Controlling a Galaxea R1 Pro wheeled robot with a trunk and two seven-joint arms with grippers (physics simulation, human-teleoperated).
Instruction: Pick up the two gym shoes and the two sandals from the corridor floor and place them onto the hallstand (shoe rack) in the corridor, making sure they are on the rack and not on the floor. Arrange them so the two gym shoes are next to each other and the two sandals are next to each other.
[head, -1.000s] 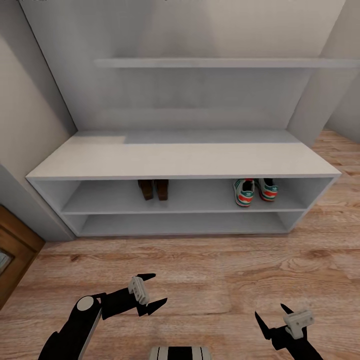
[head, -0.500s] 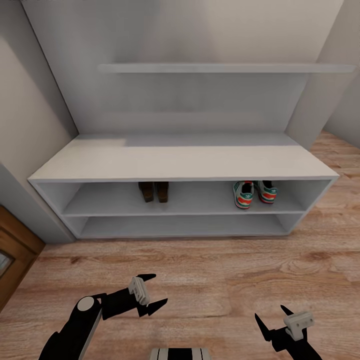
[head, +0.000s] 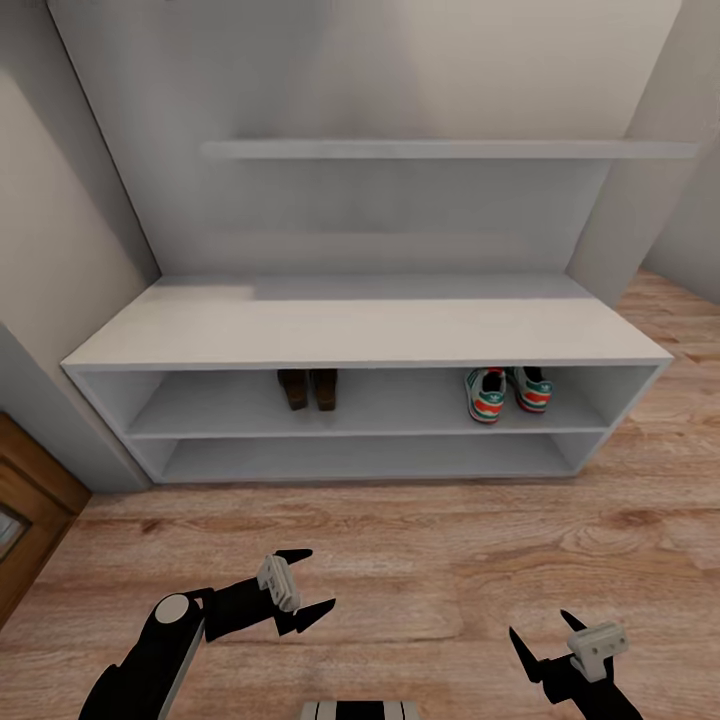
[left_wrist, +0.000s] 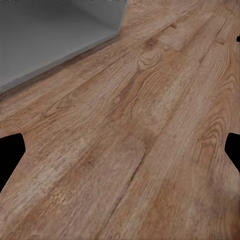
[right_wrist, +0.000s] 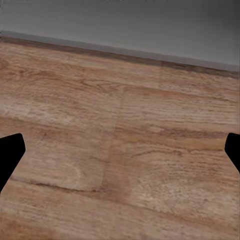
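The light-grey hallstand (head: 360, 335) stands against the far wall in the head view. On its upper shelf, two dark brown sandals (head: 308, 388) sit side by side left of centre. Two white gym shoes (head: 508, 391) with green stripes and red-orange heels sit side by side toward the right end of the same shelf. My left gripper (head: 303, 582) hangs open over the corridor floor (head: 430, 560) at the lower left, holding nothing. At the lower right my right gripper (head: 545, 638) is open and empty as well. Both wrist views look down on bare planks, with grey surface at their edges.
A thin floating wall shelf (head: 440, 149) hangs above the hallstand. A brown wooden door (head: 25, 500) stands at the left edge. Grey walls close in on both sides of the rack, and wood floor continues past it on the right (head: 680, 330).
The whole head view has shifted down a little, so the camera moved; the rack looks slightly farther off. Shoes, sandals and both grippers hold their places.
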